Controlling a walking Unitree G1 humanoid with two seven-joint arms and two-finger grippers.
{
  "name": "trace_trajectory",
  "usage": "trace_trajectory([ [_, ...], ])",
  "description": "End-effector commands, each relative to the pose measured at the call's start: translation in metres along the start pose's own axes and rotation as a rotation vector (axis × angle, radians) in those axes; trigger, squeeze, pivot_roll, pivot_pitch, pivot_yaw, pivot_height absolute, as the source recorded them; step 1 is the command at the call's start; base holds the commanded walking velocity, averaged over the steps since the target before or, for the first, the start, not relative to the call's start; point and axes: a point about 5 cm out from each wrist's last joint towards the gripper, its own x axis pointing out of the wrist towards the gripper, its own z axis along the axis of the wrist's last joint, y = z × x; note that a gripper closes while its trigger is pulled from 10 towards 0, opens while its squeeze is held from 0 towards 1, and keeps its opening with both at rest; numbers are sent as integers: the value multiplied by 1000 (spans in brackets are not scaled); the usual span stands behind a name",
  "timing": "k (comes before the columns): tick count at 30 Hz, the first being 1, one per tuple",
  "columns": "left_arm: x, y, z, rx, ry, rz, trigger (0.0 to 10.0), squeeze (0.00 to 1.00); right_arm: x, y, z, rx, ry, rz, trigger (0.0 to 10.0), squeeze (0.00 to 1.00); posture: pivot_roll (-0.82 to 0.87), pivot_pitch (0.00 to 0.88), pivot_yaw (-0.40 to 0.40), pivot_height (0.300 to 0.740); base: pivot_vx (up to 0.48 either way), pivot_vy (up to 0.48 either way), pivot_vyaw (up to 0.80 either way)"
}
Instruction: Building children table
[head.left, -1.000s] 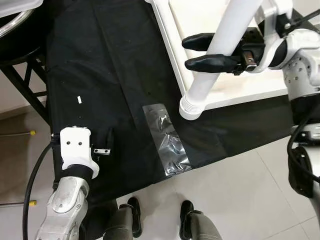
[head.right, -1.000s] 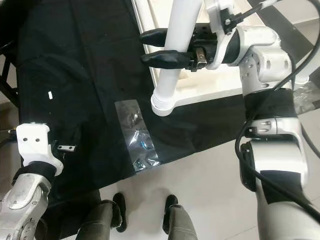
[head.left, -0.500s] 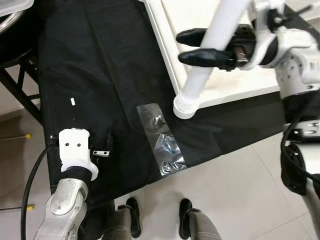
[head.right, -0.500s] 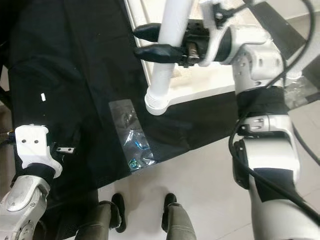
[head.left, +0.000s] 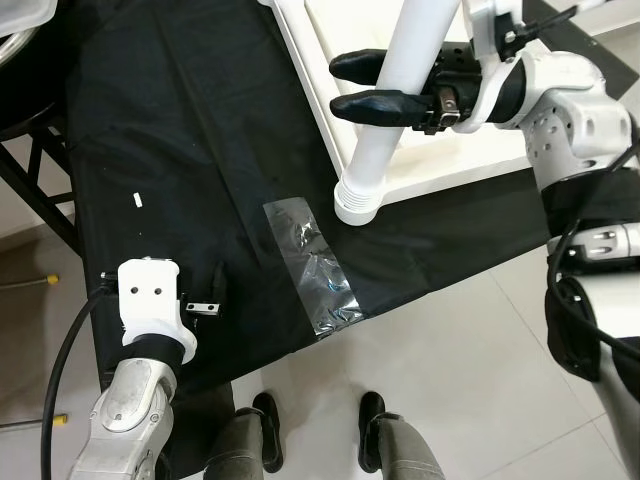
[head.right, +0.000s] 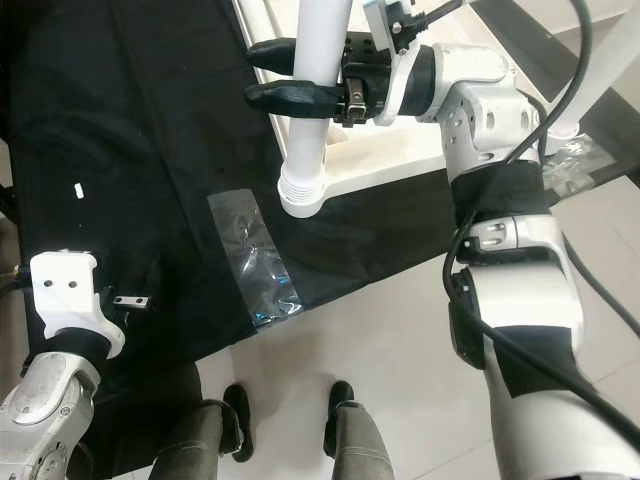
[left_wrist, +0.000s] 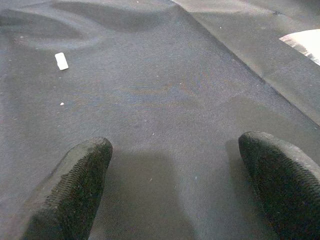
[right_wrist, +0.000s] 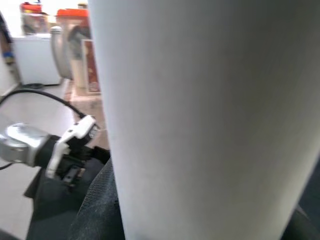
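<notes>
Pale glossy floor tiles (head.left: 470, 370) lie under a wide black cloth (head.left: 190, 150), matte and creased, that takes up most of your view. On it rests the white tabletop (head.left: 470, 150), flat and smooth with a raised rim. Your right gripper (head.left: 385, 85) is clamped around the white table leg (head.left: 385, 140), a smooth round tube with a ribbed foot resting at the tabletop's near corner. A crinkled clear plastic bag (head.left: 312, 265) lies just beside that foot. Your left gripper (left_wrist: 175, 200) hovers low over bare cloth, fingers spread wide, near a small white chip (left_wrist: 61, 60).
</notes>
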Motion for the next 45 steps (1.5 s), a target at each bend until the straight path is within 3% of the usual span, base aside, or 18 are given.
trace_trajectory([
  [1,-5,1,-2,4,19,8,10000,0,0,5,-32,145,81,38,10000,0,90,506,27,740,0,0,0],
  [9,-10,1,0,0,26,8,10000,0,1,8,-35,220,103,78,10000,0,104,520,32,740,0,0,0],
  [18,-13,-1,0,-2,34,7,10000,0,11,6,-28,190,153,127,10000,0,103,518,30,740,0,0,0],
  [26,-15,-4,0,-11,41,10,10000,0,37,2,-13,15,261,222,10000,0,86,516,6,740,0,0,0],
  [36,-13,-8,0,-23,36,15,10000,0,56,7,-2,-22,221,311,10000,0,66,520,-15,740,0,0,0],
  [45,-12,-8,1,-27,34,23,10000,0,51,12,-5,20,160,321,10000,0,70,520,-17,740,0,0,0],
])
